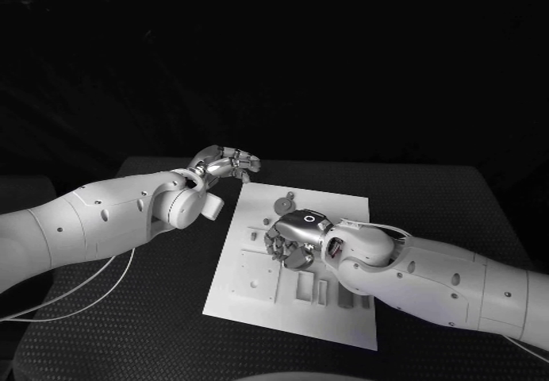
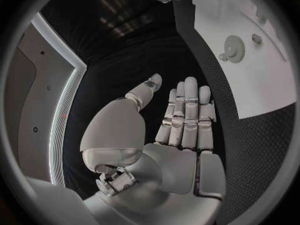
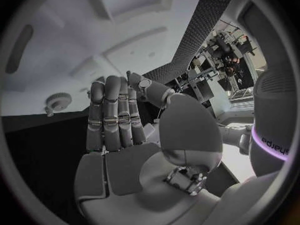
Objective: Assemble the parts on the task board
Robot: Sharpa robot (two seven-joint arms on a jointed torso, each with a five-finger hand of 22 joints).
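So, left hand (image 1: 227,165) sits over the black table (image 1: 137,317) just off the far left corner of the white board (image 1: 258,305) — fingers bent and close together, holding nothing. A gear (image 2: 235,48) lies on the board near that corner. Right hand (image 1: 293,236) hovers over the board's middle, fingers curled in — most likely holding a part.
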